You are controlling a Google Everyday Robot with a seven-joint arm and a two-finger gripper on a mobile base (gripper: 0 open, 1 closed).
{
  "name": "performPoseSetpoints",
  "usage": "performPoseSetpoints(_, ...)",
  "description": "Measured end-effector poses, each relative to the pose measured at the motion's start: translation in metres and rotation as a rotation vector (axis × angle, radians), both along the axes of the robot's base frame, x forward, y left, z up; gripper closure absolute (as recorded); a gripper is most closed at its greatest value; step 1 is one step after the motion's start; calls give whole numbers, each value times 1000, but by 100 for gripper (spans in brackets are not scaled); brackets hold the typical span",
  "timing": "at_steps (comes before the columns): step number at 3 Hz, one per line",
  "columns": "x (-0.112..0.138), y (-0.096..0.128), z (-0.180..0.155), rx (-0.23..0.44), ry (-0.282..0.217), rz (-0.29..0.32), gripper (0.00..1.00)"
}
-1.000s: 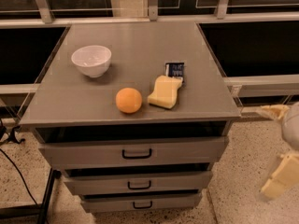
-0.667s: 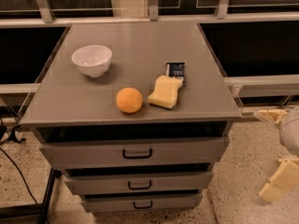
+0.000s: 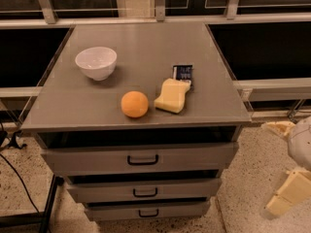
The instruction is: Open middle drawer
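The grey cabinet has three flat drawers with black bar handles. The middle drawer [image 3: 144,188] is shut, between the taller top drawer [image 3: 141,158] and the lowest drawer [image 3: 148,210]. Its handle [image 3: 145,192] is at the centre of its front. My gripper [image 3: 281,165] is at the right edge of the view, to the right of the cabinet and apart from it, at about drawer height. Its cream fingers [image 3: 287,194] are spread wide and hold nothing.
On the cabinet top [image 3: 146,38] stand a white bowl [image 3: 96,62], an orange [image 3: 134,104], a yellow sponge [image 3: 172,95] and a small dark packet [image 3: 183,73]. A black cable and stand leg [image 3: 46,212] lie on the speckled floor at the left. Railings run behind.
My gripper has drifted slightly down and to the left, toward the cabinet. The drawers and the things on top have not moved.
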State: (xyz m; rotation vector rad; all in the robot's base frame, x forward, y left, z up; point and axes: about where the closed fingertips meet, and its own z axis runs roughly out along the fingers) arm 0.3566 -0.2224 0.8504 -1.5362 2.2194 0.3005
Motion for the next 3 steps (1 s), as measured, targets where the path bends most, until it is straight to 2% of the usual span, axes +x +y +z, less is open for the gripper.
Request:
performPoseSetpoints(1,-14,4,-27,60,38,-17,0)
performPoseSetpoints(2,-31,13,-59,132,53,-38,0)
performPoseSetpoints(3,-57,30,-105,256,18,-78,0)
